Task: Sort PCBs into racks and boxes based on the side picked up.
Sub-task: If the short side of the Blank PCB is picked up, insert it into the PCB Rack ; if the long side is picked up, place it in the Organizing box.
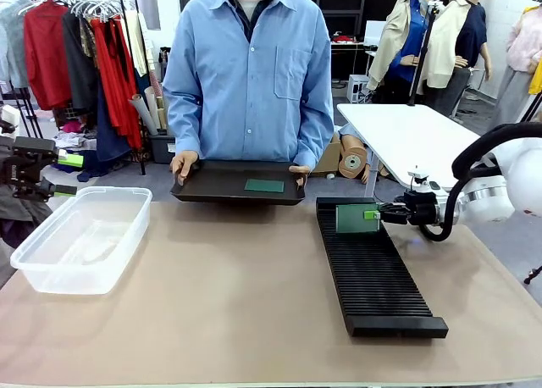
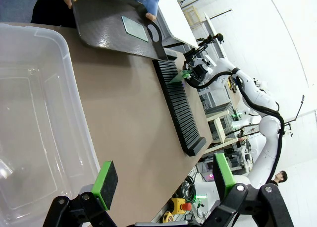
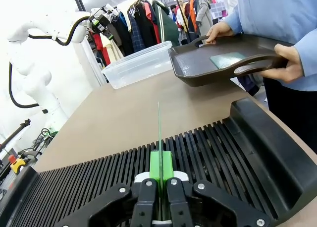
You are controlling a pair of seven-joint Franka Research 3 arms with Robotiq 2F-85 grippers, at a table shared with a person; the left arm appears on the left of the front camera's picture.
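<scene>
The right fingers [image 3: 154,165] pinch a green PCB [image 1: 351,219] upright over the rack's [image 1: 373,278] far end. The left fingers [image 2: 105,182] stand open, well apart from the rack.

Person in blue shirt [image 1: 250,74] w/ black tray [image 1: 212,183]; clothes rack [image 1: 76,45] behind, white table [image 1: 406,138] back right.

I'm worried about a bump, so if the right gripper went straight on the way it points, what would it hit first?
Probably the rack's ridges. The right gripper, shut on a circuit board, points across the rack toward bare table; the clear tub lies farthest along, though depth is unclear.
</scene>
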